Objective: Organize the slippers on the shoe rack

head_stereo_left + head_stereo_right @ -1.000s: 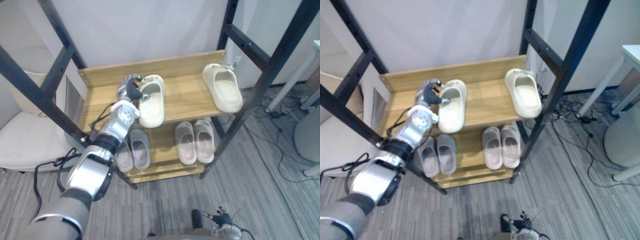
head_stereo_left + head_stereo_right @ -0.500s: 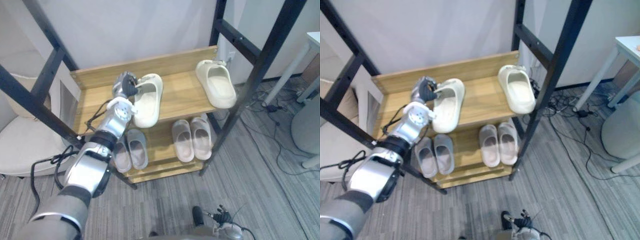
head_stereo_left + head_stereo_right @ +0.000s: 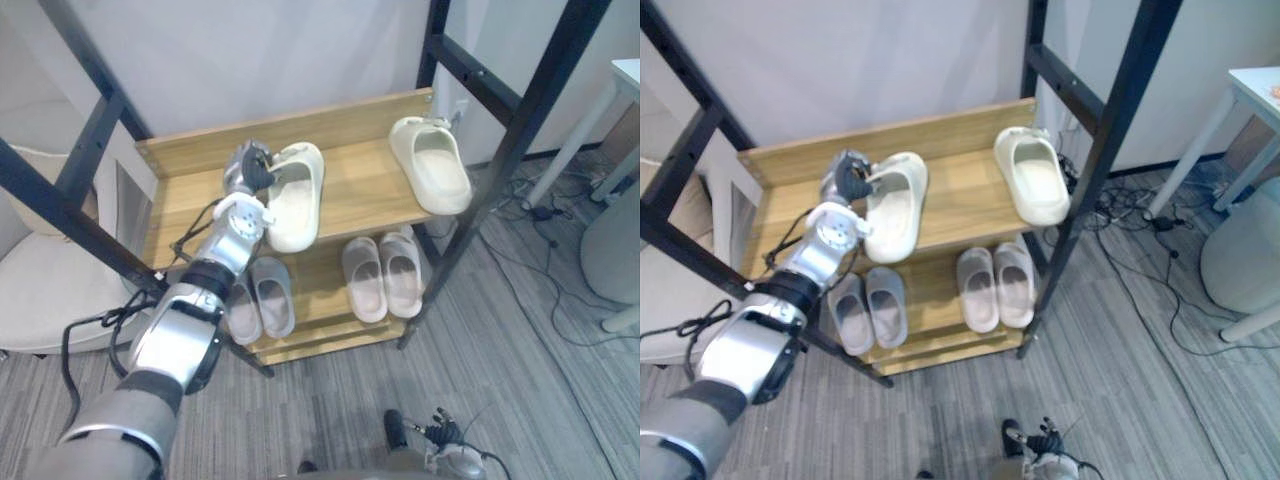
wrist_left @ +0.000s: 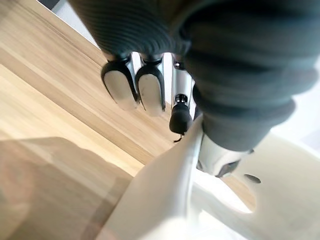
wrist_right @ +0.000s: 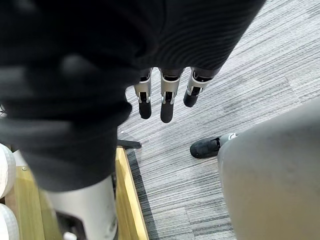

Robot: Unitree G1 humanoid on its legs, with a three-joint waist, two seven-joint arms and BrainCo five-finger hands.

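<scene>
The left hand [image 3: 248, 170] grips one cream slipper [image 3: 295, 195] on the shoe rack [image 3: 370, 195], its fingers [image 4: 148, 92] curled over the rim nearest the rack's back board. The slipper lies on the top shelf about midway between the rack's ends, its long axis running back to front. Its mate [image 3: 432, 165] sits at the rack's right end, well apart, so pairing them probably means a rightward carry. The right hand [image 5: 167, 100] hangs off the rack, fingers slack.

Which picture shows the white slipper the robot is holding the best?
The left eye view: the whole cream slipper lies on the top shelf, the left hand pinching its edge. The right eye view shows nearly the same. The left wrist view catches its rim from very close.
</scene>
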